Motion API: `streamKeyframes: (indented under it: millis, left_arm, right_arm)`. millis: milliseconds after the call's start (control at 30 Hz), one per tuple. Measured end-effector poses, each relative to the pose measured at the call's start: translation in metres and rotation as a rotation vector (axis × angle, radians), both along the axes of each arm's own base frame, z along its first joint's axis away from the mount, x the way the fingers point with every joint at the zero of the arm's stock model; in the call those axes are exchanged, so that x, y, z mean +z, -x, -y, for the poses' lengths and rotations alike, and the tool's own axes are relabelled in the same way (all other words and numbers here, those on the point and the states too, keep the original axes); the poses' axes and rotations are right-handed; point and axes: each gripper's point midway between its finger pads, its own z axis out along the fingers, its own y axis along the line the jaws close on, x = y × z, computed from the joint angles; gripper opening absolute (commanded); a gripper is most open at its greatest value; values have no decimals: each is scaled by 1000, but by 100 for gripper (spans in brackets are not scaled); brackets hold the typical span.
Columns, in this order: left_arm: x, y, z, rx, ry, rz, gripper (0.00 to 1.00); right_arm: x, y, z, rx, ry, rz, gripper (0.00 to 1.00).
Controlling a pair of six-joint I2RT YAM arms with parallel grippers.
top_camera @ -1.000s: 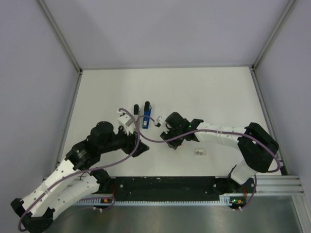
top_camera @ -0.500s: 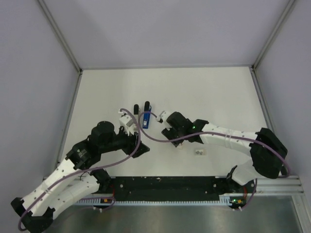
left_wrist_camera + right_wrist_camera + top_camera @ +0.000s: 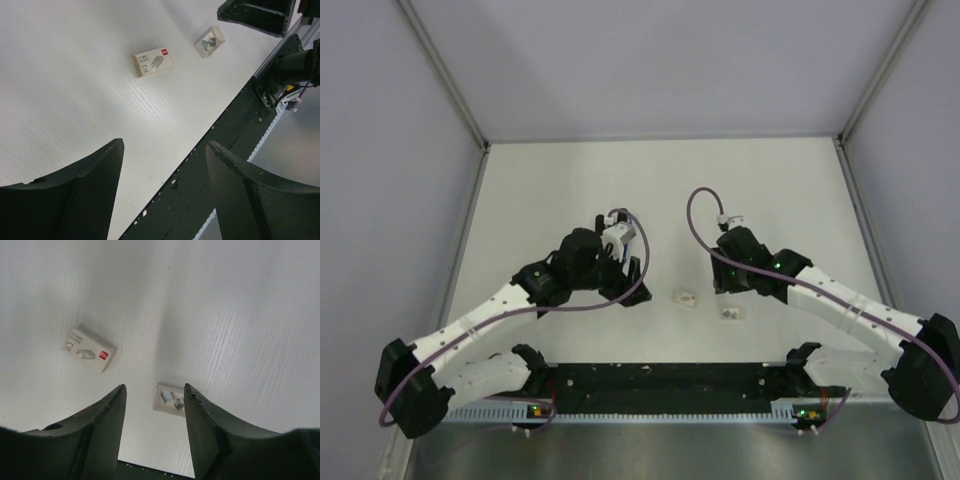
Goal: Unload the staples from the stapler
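Note:
The blue stapler shows in part; it is partly hidden behind my left gripper. My left gripper [image 3: 632, 280] [image 3: 165, 142] is open and empty, held above the table left of centre. My right gripper [image 3: 722, 282] [image 3: 155, 385] is open and empty, held above a small open tray of silvery staples [image 3: 730, 313] [image 3: 170, 400] [image 3: 210, 42]. A small closed white staple box with a red mark [image 3: 687, 298] [image 3: 153, 62] [image 3: 90, 350] lies flat between the two grippers.
The black base rail [image 3: 660, 378] [image 3: 235, 145] runs along the near table edge. White side walls with metal posts [image 3: 440, 70] close in the table. The right arm's black link [image 3: 260, 15] shows at the top of the left wrist view.
The left arm has swung right and its gripper is still empty. The right gripper has pulled back to the right. The stapler is now partly hidden behind the left gripper; a small box now lies mid-table.

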Motion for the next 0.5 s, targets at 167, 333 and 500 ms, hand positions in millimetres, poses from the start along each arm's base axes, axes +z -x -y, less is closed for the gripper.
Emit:
streamKeyframes:
  millis: [167,333,500]
  left_arm:
    - [-28,-13,16,5,-34,-73,72]
    - [-54,-26,31,3,-82,-137,72]
    - [-63,-43,50,-4,-99,-149,71]
  right_arm:
    - [-18,27,20,-83,-19,-60,50]
    - [-23,38,38,-168,-27,-52,49]
    - [-33,45,54,-258,-18,-60,41]
